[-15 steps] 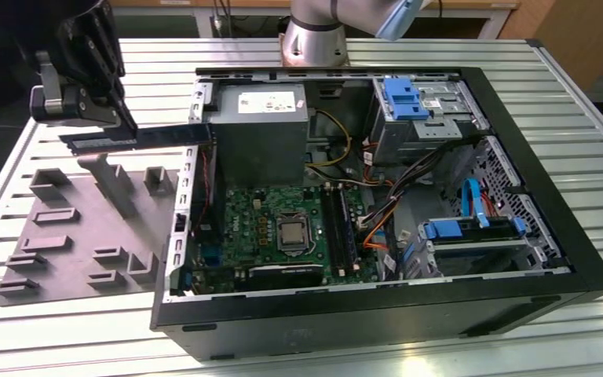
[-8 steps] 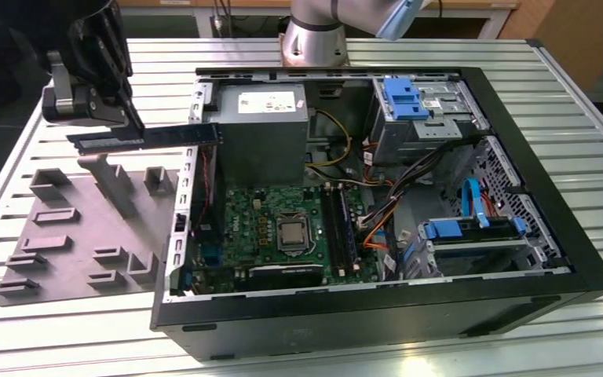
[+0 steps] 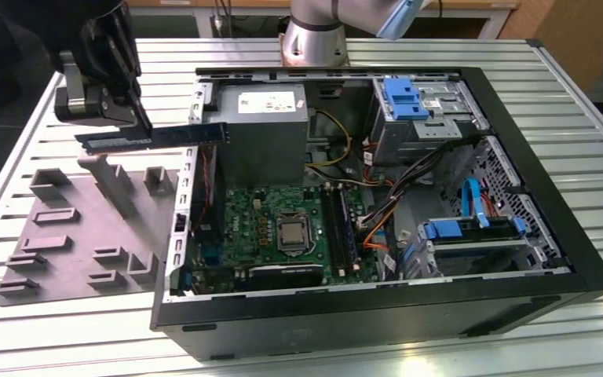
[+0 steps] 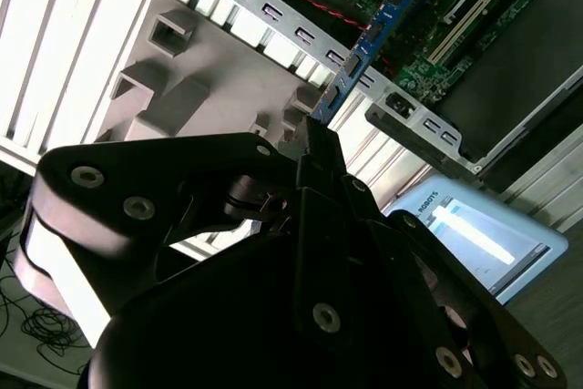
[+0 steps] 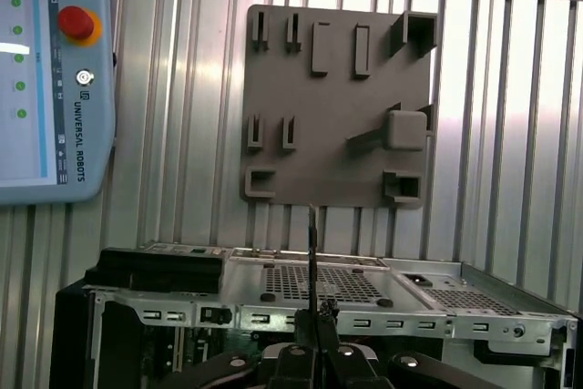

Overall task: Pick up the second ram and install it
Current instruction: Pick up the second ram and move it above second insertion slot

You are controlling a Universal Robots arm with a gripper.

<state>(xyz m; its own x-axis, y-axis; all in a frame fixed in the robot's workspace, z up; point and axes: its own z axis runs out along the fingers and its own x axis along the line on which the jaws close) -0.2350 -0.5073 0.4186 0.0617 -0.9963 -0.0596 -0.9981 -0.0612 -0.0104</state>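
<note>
**A:** Where is the second ram (image 3: 186, 135) sitting right now?

**B:** It is hanging in the air, lying level above the grey holder tray (image 3: 60, 236). Its free end is reaching toward the side wall of the computer case (image 3: 385, 318), near the grey power supply (image 3: 261, 118). It is not resting on the tray or on the green motherboard (image 3: 264, 216).

**A:** And the fingers (image 3: 134, 118)?

**B:** They are closing narrow on it and pinching its flat faces. In the second wrist view the second ram (image 4: 369, 38) is jutting out from between them toward the board. In the first wrist view it is showing edge-on, centred between them.

**A:** What is worrying you?

**B:** A long stretch is sticking out past the grip, so I am judging it to be acting like a lever. A knock on the case wall could be twisting it between the fingers. A twisted stick would be meeting the long black slots (image 3: 338, 228) at a slant, and pressing it down skewed would be risking a bent board or a half-seated end.

**A:** Anything else?

**B:** The orange cables (image 3: 380, 224) are lying just beside the slots, so snagging is looking possible. If the grip is slipping, the stick is dropping onto the tray or the tabletop (image 3: 595, 345)
</note>
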